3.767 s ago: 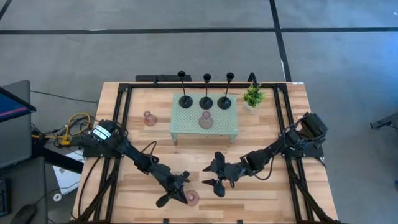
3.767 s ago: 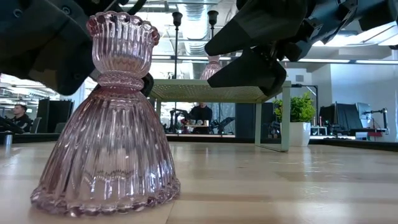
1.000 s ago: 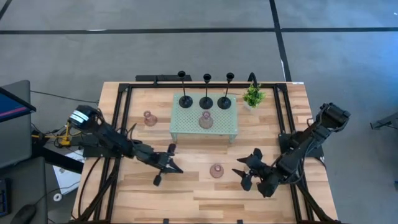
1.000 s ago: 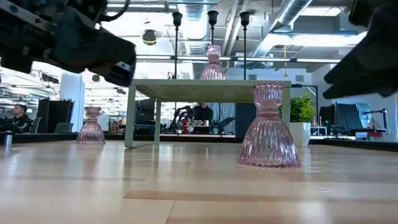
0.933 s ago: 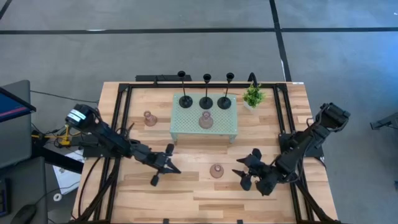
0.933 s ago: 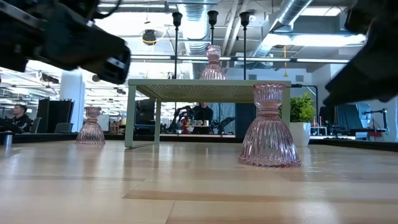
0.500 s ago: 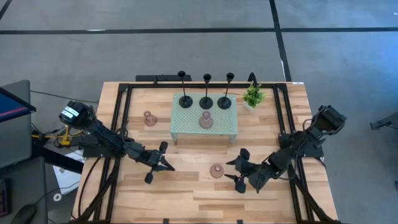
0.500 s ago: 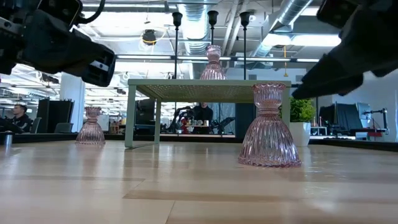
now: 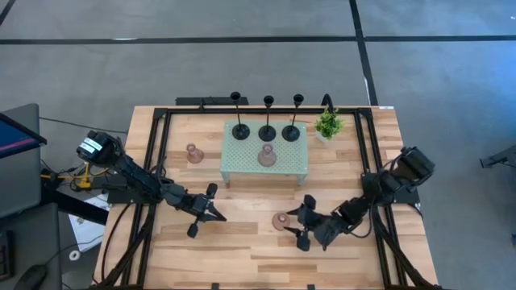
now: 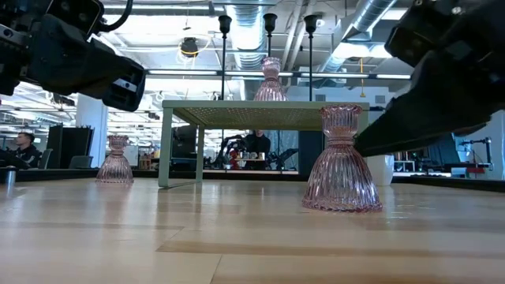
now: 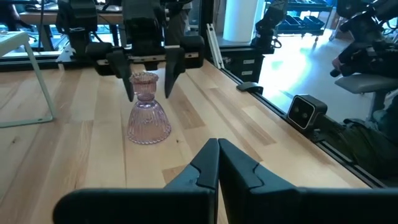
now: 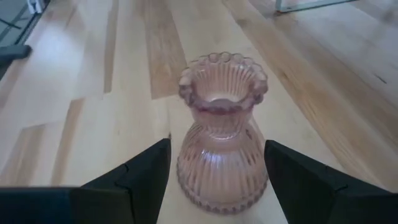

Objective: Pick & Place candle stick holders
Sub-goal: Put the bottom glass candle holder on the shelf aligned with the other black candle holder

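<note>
Right wrist view is showing the nearest squat ribbed translucent pink glass candle stick holder (image 12: 222, 134) standing upright on the pale wooden table (image 12: 93, 124), sitting between the spread fingers of the right claw (image 12: 217, 180), which are not yet touching it. If that claw is closing off-centre or too high on the flared neck, the smooth glass is likely slipping or tipping over. The left claw (image 9: 203, 213), pressed together and holding nothing, is waiting well apart to the left. Farther off, a second pink holder (image 9: 193, 153) is standing beside the pale green perforated raised tray (image 9: 294, 165); a third (image 9: 266, 155) and three black disc-based thin-stemmed holders (image 9: 267, 129) are standing on it. One small green potted plant (image 9: 327, 125) is sitting beyond.
</note>
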`<state>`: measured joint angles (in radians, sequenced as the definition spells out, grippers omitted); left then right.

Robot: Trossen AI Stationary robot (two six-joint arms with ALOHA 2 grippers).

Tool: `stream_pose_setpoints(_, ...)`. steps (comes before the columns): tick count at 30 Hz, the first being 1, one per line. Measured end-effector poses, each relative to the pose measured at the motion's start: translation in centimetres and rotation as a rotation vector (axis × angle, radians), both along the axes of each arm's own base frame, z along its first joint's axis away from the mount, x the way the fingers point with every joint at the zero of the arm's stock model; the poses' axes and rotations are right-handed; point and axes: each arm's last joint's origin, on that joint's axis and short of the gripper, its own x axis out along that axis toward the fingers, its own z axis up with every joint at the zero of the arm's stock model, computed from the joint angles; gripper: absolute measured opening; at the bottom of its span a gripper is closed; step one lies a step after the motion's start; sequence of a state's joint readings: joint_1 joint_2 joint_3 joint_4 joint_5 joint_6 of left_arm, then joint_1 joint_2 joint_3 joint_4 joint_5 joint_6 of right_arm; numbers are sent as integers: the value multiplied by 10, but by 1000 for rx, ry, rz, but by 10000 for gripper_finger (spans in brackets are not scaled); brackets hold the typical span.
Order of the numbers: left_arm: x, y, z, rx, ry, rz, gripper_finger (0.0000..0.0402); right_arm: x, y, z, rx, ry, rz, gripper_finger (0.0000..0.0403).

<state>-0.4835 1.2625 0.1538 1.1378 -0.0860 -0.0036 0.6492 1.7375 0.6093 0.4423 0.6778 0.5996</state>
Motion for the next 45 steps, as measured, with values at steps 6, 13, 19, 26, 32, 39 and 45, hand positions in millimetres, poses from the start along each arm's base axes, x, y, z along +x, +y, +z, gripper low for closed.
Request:
stream_pose_setpoints(6,0,0,0,0,0,0,5,7,-7,2,23,-28,-34,249)
stream_pose_setpoints(13,0,0,0,0,0,0,5,13,-12,4,50,-49,-48,249)
stream_pose_setpoints(19,0,0,0,0,0,0,5,16,-15,5,82,-54,-31,249)
stream_pose_setpoints(26,0,0,0,0,0,0,5,17,-13,7,98,-71,-10,249)
stream_pose_setpoints(32,0,0,0,0,0,0,5,17,-13,8,105,-78,-8,249)
stream_pose_setpoints(39,0,0,0,0,0,0,5,18,-13,9,107,-81,-9,249)
stream_pose_setpoints(45,0,0,0,0,0,-1,5,23,-10,-2,113,-91,-12,249)
